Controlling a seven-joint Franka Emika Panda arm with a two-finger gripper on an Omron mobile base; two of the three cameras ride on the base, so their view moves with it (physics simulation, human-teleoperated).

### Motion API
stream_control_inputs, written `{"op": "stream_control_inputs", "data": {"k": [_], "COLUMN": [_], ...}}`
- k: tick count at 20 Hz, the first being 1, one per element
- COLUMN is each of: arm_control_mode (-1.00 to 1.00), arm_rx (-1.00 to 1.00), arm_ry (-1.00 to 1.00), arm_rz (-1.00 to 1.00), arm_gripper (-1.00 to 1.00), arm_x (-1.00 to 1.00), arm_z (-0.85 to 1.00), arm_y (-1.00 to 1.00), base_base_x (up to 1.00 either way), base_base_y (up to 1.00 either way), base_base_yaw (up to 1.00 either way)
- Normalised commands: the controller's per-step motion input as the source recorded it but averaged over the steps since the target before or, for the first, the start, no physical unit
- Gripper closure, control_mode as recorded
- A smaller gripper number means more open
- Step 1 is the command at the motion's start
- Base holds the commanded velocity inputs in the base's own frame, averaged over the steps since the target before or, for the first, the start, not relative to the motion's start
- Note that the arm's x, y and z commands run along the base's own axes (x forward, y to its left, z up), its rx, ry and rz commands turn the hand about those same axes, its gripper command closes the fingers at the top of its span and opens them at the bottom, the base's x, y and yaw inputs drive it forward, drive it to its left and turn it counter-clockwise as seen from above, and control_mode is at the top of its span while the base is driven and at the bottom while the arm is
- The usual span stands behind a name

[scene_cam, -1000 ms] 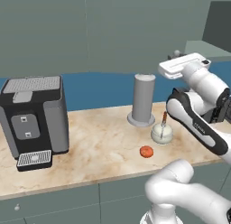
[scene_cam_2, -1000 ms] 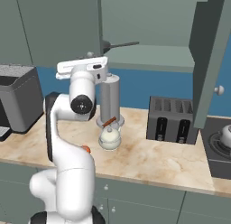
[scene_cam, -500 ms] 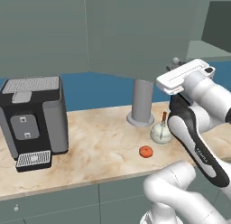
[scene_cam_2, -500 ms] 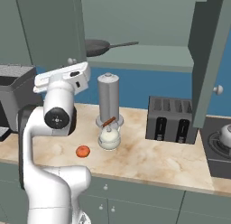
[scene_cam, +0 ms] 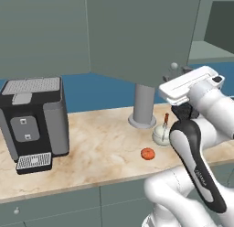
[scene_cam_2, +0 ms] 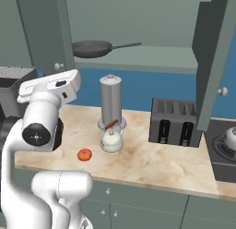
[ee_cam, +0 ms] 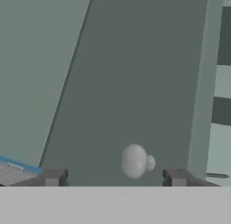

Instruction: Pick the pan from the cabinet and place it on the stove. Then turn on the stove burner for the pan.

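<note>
The gripper (ee_cam: 115, 175) stands spread, the door knob (ee_cam: 136, 161) loose between its tips — back straight off the cabinet (ee_cam: 135, 74), then reach around for the pan (scene_cam_2: 92, 48).

Beige marbled counter (scene_cam: 100, 153) runs across, grey-green base cabinets (scene_cam_2: 152, 209) with small round knobs below. Blue backsplash (scene_cam_2: 143, 89) behind it, grey-green cabinets above. Black coffee machine (scene_cam: 34, 116) stands at the left end. Tall grey cylinder canister (scene_cam_2: 110, 103) sits at the back middle, small pale round jar (scene_cam_2: 112, 141) with a reddish stick just in front of it. Small orange-red round item (scene_cam: 147, 153) lies nearer the front edge. Dark slotted toaster (scene_cam_2: 176, 122) stands right of the canister. Lighting flat and even, soft shadows.
</note>
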Motion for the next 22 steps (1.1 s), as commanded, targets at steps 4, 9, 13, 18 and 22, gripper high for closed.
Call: {"op": "stream_control_inputs", "data": {"k": [4, 9, 13, 18, 22], "arm_control_mode": [-1.00, -1.00, -1.00, -1.00, -1.00], "arm_rx": [0.14, 0.16, 0.12, 0.06, 0.09], "arm_ry": [-0.11, -0.05, 0.00, 0.07, 0.01], "arm_rz": [0.00, 0.01, 0.11, 0.24, 0.15], "arm_gripper": [-1.00, -1.00, -1.00, -1.00, -1.00], "arm_x": [-0.84, -0.44, -0.13, 0.32, 0.51], "arm_z": [-0.05, -0.08, -0.26, -0.44, -0.26], "arm_y": [-0.57, -0.78, -0.76, -0.35, -0.09], "base_base_x": [0.00, 0.00, 0.00, 0.00, 0.00], "base_base_y": [0.00, 0.00, 0.00, 0.00, 0.00], "base_base_yaw": [0.00, 0.00, 0.00, 0.00, 0.00]}}
